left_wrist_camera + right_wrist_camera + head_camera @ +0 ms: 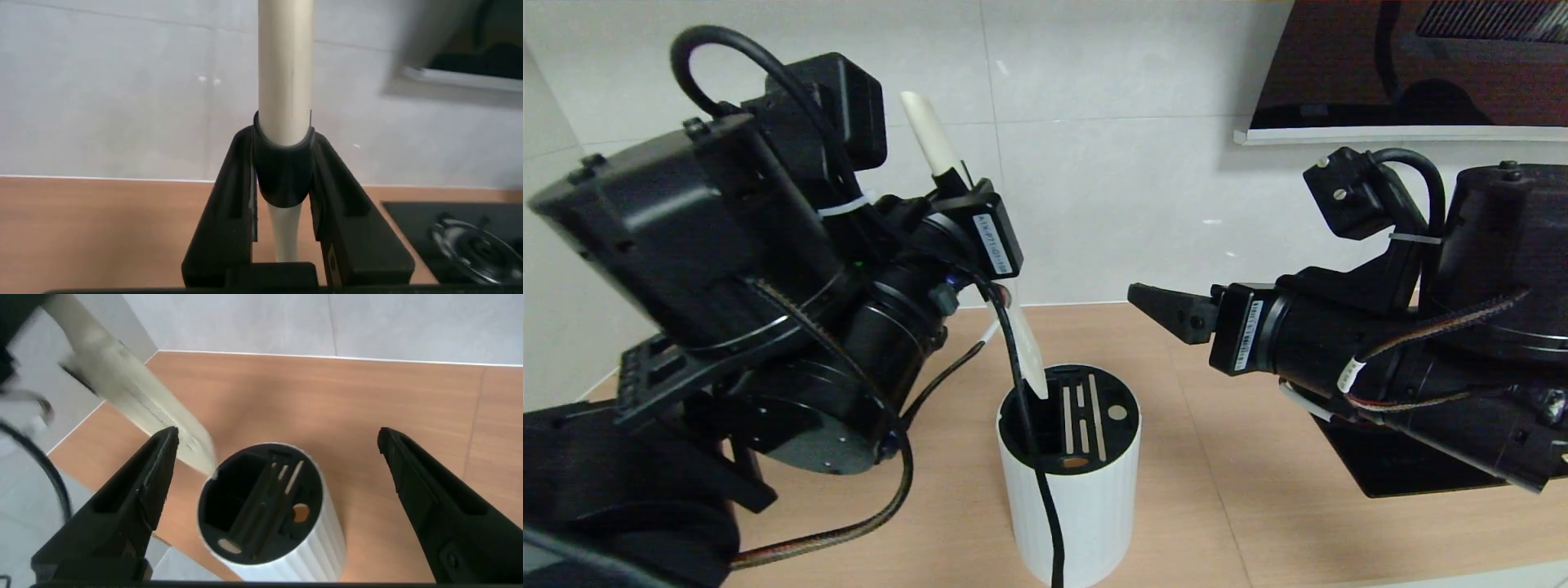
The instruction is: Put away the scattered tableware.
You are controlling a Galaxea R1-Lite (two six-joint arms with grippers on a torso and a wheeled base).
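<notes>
Left pincer (pixel 284 159) clenching cream knife (pixel 931 135) by handle, blade hanging tip-down right at rim of big opening in white holder (pixel 1086 498). Guessing that's so it's dropping straight in. Right pincer (pixel 275 441) spread wide, hovering off to the right of holder, probably for steadying it. Holder sitting on wooden counter (pixel 1241 457), black cooktop (pixel 1405 474) lying nearby, pale tiled wall (pixel 1135 163) running behind.

Kitchen: wood countertop (pixel 1225 490), tiled wall (pixel 1111 163), black gas hob (pixel 478 241), range hood (pixel 1413 65), cutlery holder (pixel 1086 506).
</notes>
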